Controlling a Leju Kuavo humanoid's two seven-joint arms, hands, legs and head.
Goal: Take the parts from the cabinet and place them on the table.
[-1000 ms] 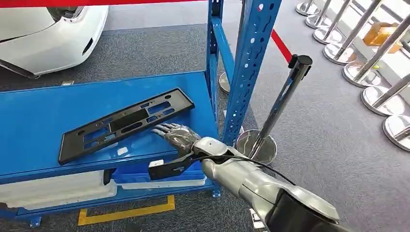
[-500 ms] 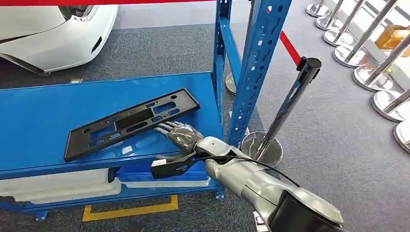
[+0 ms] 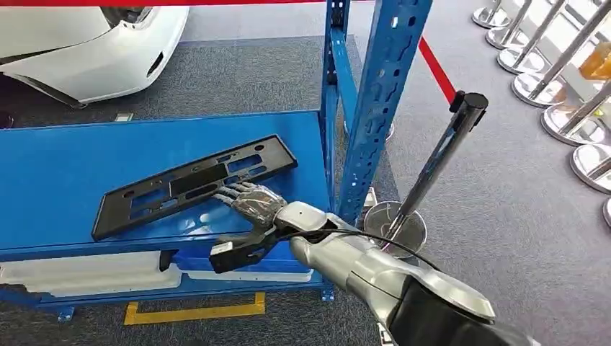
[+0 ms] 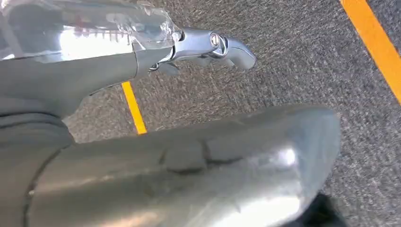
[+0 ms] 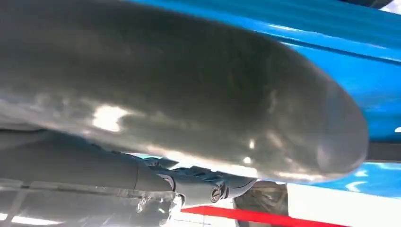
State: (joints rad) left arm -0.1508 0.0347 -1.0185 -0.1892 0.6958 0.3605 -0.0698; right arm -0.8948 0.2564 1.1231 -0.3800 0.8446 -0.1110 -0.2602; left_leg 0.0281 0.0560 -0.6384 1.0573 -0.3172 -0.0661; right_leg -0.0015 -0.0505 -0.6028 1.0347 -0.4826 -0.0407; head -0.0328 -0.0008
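The shelf (image 3: 65,166) is painted bright blue, as are its posts (image 3: 380,94). On it a matte black plate frame (image 3: 191,184) is seen. Beside the frame, the right hand (image 3: 252,202) is coloured dark metallic grey. Below the shelf, yellow tape (image 3: 191,311) is laid on grey carpet (image 3: 497,216).

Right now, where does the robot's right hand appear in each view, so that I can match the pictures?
Head view: the right hand is near the centre, over the blue shelf, at the near edge of the black frame.
Left wrist view: not in it.
Right wrist view: its thick grey thumb crosses the picture.
Shared landmark: the blue shelf, behind the thumb there.
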